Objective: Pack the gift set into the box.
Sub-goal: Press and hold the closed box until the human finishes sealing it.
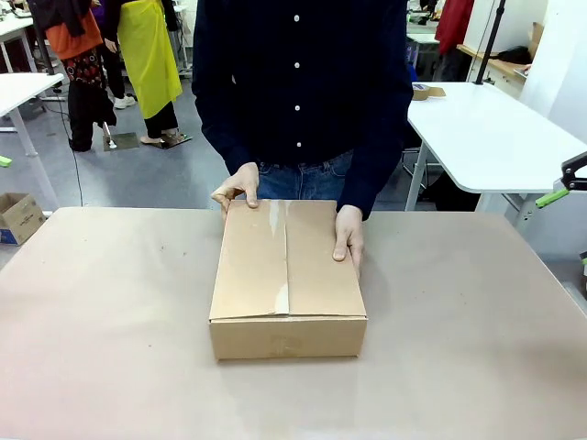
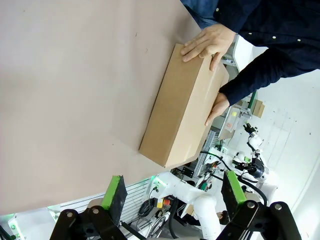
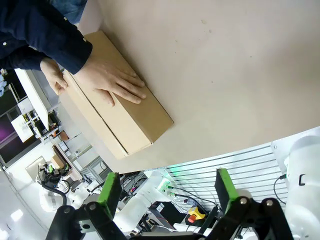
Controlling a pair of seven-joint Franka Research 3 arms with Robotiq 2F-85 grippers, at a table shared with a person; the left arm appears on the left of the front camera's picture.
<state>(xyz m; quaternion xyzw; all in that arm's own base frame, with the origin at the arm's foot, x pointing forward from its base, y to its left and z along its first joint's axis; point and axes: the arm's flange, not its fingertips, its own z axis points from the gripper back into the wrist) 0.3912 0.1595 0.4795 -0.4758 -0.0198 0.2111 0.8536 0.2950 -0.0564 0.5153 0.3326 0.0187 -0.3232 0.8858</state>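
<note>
The box (image 1: 287,275) lies in the middle of the table (image 1: 110,321), well apart from both grippers. In the left wrist view, the left gripper (image 2: 173,187) hangs above the table with its green-padded fingers spread wide and nothing between them, the box beyond them. In the right wrist view, the right gripper (image 3: 167,180) is likewise spread and empty, the box (image 3: 135,125) farther off.

The table has a plain, matte pinkish-tan top. Behind it stand white worktables (image 1: 486,137) on a grey floor, and a small printed carton (image 1: 18,215) sits on the floor at the left.

The box is shallow brown corrugated cardboard. Its top flaps are folded shut and meet at a centre seam with a pale strip of tape. A person in a dark buttoned shirt rests one hand (image 1: 237,188) on its far corner and the other hand (image 1: 348,234) on its right side.
</note>
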